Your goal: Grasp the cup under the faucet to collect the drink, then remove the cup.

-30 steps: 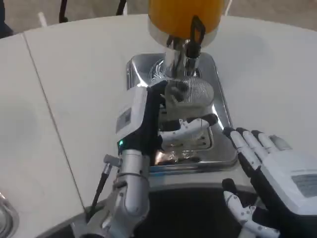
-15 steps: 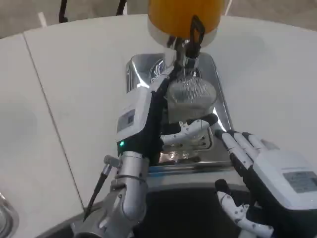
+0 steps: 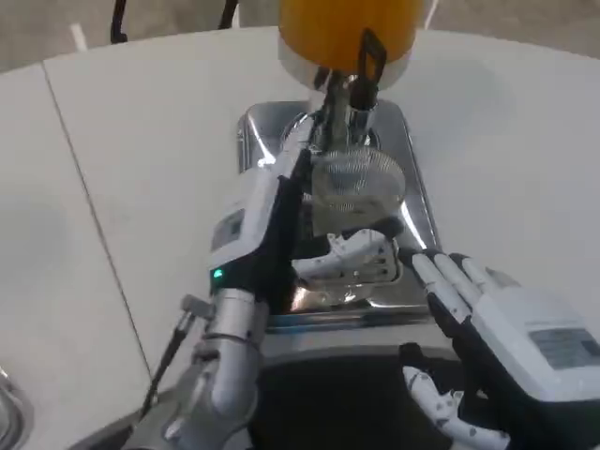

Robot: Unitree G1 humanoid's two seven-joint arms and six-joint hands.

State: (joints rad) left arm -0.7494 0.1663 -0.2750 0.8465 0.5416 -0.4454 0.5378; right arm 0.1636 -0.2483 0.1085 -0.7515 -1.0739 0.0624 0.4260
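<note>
head view: the clear ribbed cup (image 3: pixel 359 183) stands upright on the shiny drip tray (image 3: pixel 417 211), just above the middle of the frame, directly beneath the faucet (image 3: pixel 345 105) of the orange drink dispenser (image 3: pixel 349 33) at 12 o'clock. the left hand (image 3: pixel 281 230) reaches in from 7 o'clock along its silver forearm, its white back turned to the camera and its fingers (image 3: pixel 361 253) straightening beside the cup on the 9 o'clock side; it looks to be opening, not holding the cup, though the contact on the far side is hidden by the hand itself. the right hand (image 3: pixel 511 352) sits at 4 o'clock, near the front edge of the tray, fingers spread and straight, holding nothing, their tips pointing toward 11 o'clock and clear of the cup.

the relation that matters: the cup's long axis is vertical and its mouth lies right under the spout, at 1 to 2 o'clock from the left hand's wrist. the left hand is at the cup, so it is plainly the nearer one; the right hand is well off to the side. judging from this, the cup is placed to collect, and taking it away calls for a pull back toward 6 o'clock, kept upright, clear of the faucet. whether any drink is in the cup cannot be told.
</note>
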